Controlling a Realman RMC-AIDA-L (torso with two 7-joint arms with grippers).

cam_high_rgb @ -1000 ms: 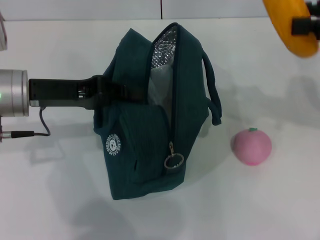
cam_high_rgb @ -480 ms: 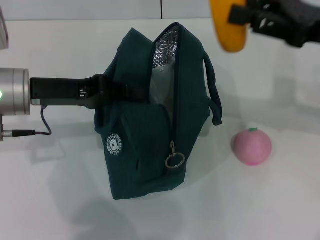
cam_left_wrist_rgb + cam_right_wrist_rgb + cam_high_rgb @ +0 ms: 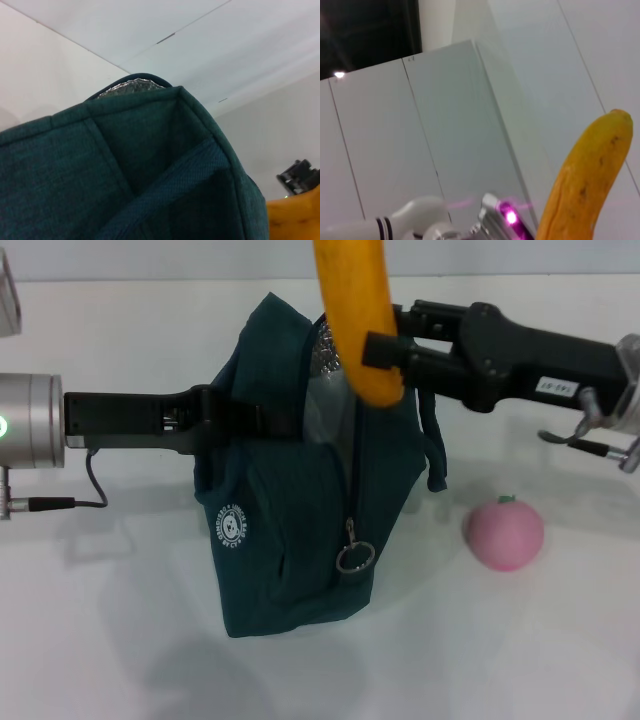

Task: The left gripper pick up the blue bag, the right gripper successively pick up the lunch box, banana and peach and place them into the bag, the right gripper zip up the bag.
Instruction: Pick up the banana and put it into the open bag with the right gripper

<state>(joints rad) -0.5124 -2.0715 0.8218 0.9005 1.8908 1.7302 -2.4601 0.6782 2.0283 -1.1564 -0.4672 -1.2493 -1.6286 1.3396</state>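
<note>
A yellow banana rises from the lower edge of the picture, its rounded tip up and small dark flecks along its skin. Behind it are pale grey wall panels with thin seams, and a dark area in one corner. Beside the banana's base sits a white and silver machine part with a glowing pink light.

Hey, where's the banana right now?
In the head view the banana is held by the right gripper above the open top of the blue bag.
</note>
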